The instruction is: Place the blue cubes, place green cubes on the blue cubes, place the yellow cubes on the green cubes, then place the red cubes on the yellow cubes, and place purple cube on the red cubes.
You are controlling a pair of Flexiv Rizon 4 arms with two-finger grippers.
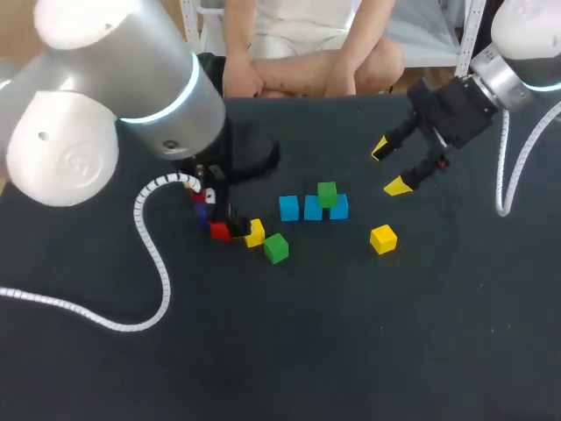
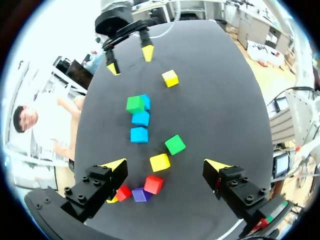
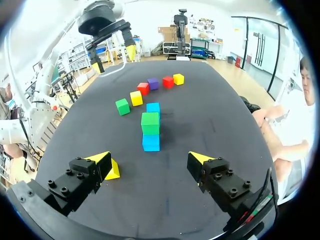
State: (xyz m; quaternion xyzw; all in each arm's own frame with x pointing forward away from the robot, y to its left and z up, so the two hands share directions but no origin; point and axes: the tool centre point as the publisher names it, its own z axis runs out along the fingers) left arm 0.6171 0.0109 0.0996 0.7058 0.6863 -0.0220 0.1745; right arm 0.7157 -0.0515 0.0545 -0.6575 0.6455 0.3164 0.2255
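Note:
Three blue cubes [image 1: 289, 208] stand in a row at mid-table, and a green cube [image 1: 327, 194] sits on top toward the row's right end. A second green cube [image 1: 276, 248], a yellow cube [image 1: 255, 232] and a red cube [image 1: 220, 231] lie to the row's front left. Another yellow cube [image 1: 383, 239] lies alone at the right. My left gripper [image 2: 166, 167] is open above a yellow cube [image 2: 160, 162], with red cubes [image 2: 153, 184] and a purple cube [image 2: 140, 195] just behind it. My right gripper [image 1: 392, 167] hangs open, back right of the blue row [image 3: 151, 142].
My left gripper hides part of the cube cluster in the head view. A white coiled cable [image 1: 149, 263] trails over the table's left side. The dark table [image 1: 351, 351] stretches in front of the cubes.

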